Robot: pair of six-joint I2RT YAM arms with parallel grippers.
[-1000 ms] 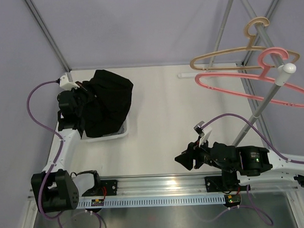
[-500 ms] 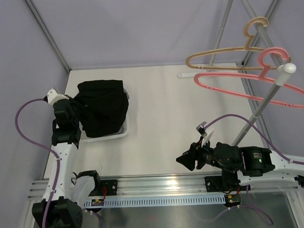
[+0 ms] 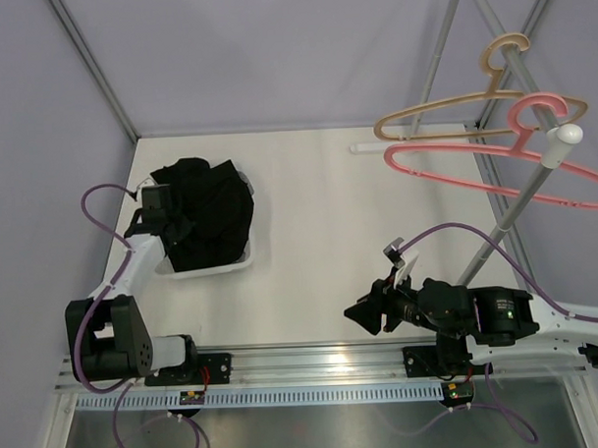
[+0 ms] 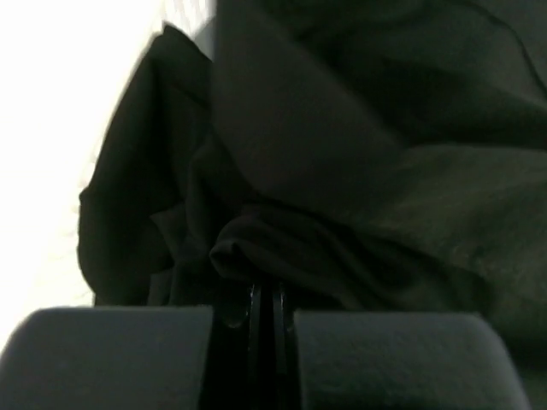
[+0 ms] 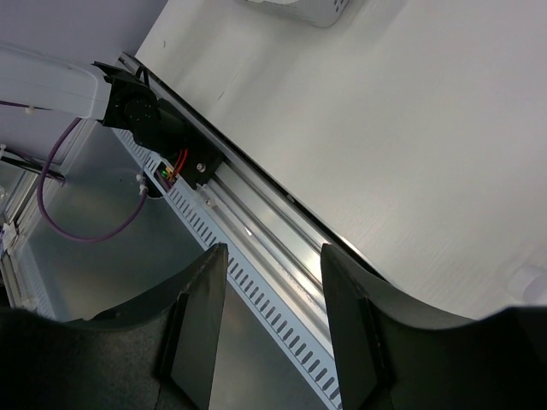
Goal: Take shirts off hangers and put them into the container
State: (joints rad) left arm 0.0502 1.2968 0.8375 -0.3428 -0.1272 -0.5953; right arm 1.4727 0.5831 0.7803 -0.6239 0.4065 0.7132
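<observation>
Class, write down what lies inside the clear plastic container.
A bunched black shirt fills the container; its near rim and parts of its right side show. The cloth covers the base, so anything beneath it cannot be seen.

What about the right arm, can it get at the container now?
Probably yes: nothing lies on the table between the open right gripper and the container. But the left gripper is shut on the black shirt there, so they could crowd.
</observation>
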